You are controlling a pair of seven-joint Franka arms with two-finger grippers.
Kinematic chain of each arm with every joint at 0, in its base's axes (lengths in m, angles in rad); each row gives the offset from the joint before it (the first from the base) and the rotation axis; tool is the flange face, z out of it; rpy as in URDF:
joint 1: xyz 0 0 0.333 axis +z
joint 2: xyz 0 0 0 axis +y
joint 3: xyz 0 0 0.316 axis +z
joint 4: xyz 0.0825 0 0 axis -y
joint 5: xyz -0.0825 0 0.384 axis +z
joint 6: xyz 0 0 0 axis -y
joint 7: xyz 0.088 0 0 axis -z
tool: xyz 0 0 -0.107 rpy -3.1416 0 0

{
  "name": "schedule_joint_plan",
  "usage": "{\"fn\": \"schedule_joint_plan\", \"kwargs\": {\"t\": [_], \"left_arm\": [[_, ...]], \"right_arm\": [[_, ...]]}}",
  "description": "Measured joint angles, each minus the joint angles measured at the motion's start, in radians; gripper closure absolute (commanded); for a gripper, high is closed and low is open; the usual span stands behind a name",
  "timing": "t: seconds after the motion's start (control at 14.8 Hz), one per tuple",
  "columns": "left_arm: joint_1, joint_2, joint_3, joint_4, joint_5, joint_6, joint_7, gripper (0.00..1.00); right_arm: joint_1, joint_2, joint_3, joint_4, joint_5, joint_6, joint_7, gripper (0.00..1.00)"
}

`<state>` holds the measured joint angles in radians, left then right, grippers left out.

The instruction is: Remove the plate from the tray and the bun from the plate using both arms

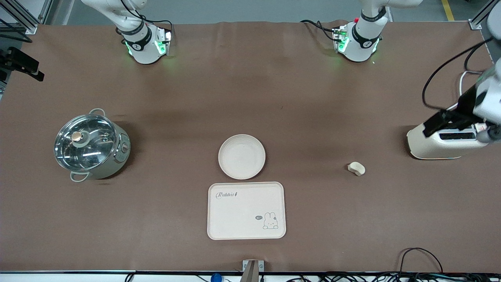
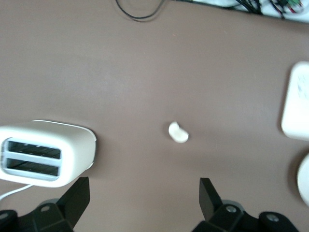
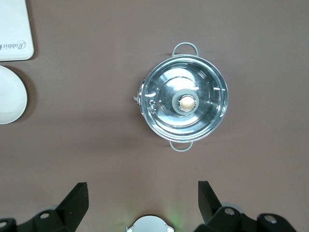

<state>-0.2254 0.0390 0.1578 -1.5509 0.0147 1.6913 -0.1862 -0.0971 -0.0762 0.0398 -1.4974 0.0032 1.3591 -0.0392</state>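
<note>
The round cream plate (image 1: 242,156) lies on the brown table mid-table, just farther from the front camera than the rabbit tray (image 1: 246,210). It also shows in the right wrist view (image 3: 8,101). The small pale bun (image 1: 356,168) lies alone on the table toward the left arm's end; it also shows in the left wrist view (image 2: 177,132). My left gripper (image 1: 441,121) hangs over the toaster (image 1: 442,144); in its wrist view the left gripper (image 2: 142,186) is open and empty. My right gripper (image 3: 142,188) is open and empty, high over the table near its arm's base, at the left edge of the front view.
A steel pot with a glass lid (image 1: 92,145) stands toward the right arm's end and shows in the right wrist view (image 3: 184,102). The white toaster (image 2: 46,152) stands beside the bun. Cables (image 1: 420,258) lie along the table's near edge.
</note>
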Motion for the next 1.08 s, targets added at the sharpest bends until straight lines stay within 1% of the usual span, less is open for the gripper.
{"fn": "schedule_joint_plan", "kwargs": {"t": [0.2, 0.27, 0.34, 0.47, 0.61, 0.68, 0.81, 1.08], "left_arm": [[0.003, -0.078, -0.003, -0.003, 0.0, -0.126, 0.093, 0.0], [0.02, -0.094, -0.018, -0.006, 0.0, -0.146, 0.109, 0.0], [0.065, -0.107, -0.065, -0.009, 0.0, -0.159, 0.124, 0.0], [0.179, -0.124, -0.193, -0.018, -0.001, -0.175, 0.14, 0.0], [0.25, -0.138, -0.269, -0.034, -0.015, -0.177, 0.154, 0.0], [0.274, -0.143, -0.286, -0.041, -0.032, -0.177, 0.17, 0.0], [0.297, -0.144, -0.29, -0.048, -0.048, -0.178, 0.19, 0.0], [0.303, -0.144, -0.291, -0.046, -0.051, -0.207, 0.191, 0.0]], "right_arm": [[0.025, 0.0, 0.012, -0.004, 0.008, 0.0, -0.001, 0.0], [0.031, 0.0, 0.015, -0.006, 0.008, 0.0, -0.001, 0.0], [0.037, 0.0, 0.015, -0.006, 0.008, 0.0, -0.001, 0.0], [0.043, 0.0, 0.016, -0.007, 0.008, 0.003, -0.001, 0.0], [0.044, 0.0, 0.016, -0.008, 0.009, 0.004, -0.001, 0.0], [0.044, 0.0, 0.016, -0.009, 0.009, 0.004, -0.001, 0.0], [0.045, 0.0, 0.016, -0.014, 0.01, 0.001, -0.002, 0.0], [0.06, 0.0, 0.016, -0.02, 0.01, -0.014, -0.002, 0.0]]}}
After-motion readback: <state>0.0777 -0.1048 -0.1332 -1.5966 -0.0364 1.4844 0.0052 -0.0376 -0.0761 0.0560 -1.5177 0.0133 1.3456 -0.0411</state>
